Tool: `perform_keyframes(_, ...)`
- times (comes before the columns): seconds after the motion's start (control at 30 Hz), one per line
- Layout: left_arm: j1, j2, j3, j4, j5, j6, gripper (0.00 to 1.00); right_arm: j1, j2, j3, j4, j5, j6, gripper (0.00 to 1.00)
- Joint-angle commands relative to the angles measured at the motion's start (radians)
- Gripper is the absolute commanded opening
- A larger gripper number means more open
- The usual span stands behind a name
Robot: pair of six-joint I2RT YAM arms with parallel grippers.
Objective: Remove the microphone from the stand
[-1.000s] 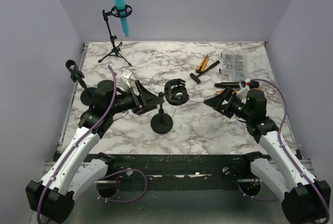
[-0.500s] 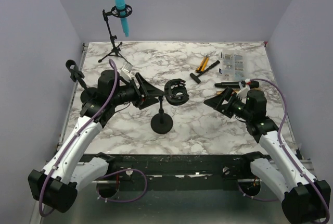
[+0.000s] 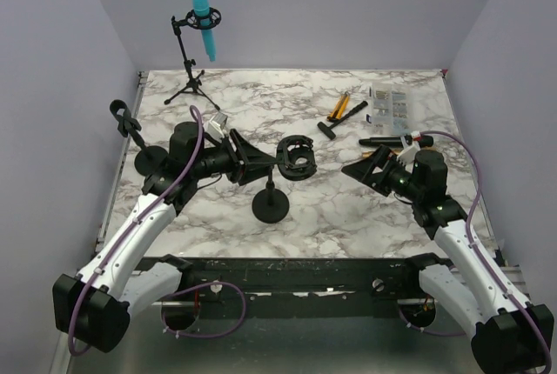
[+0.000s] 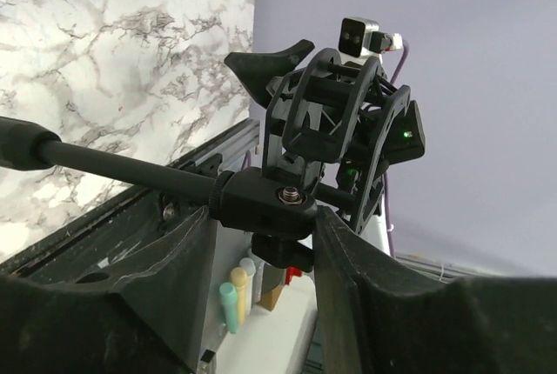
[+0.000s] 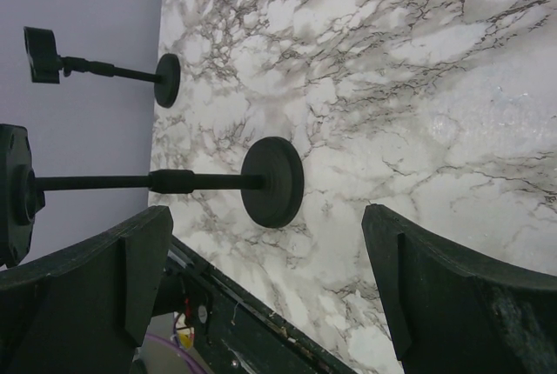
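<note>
left gripper (image 4: 264, 224) straddles stand joint (image 4: 261, 203), clenched or not: cannot tell | right gripper (image 5: 268, 226) released, empty | microphone (image 3: 207, 30) at 11 o'clock — brace tripod (image 3: 192, 87), pull along its axis

The left arm (image 3: 130, 237) and right arm (image 3: 464, 259) have glossy white shells on their lower links and matte black housings toward the wrist. A thin purple cable (image 3: 474, 196) loops along each. The left tool (image 4: 264, 219) and right tool (image 5: 268, 217) are matte black, with broad wedge-shaped fingers (image 5: 418, 287).
</note>
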Motion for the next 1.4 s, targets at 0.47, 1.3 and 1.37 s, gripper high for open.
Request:
perform_keyframes(0.47,0.003,0.196,-0.265,0.052,-0.153,0.158,0.44,0.007,0.023,-0.055,0.021,0.029,-0.010,1.00)
perform_keyframes(1.3,0.013,-0.002,0.079,-0.156,-0.026,0.892,0.97,0.007,0.011,-0.069,0.000,0.048,-0.041,1.00)
perform_keyframes(1.37,0.013,-0.061,-0.002,-0.073,0.008,0.936,0.96,0.007,0.003,-0.076,-0.002,0.053,-0.040,1.00)
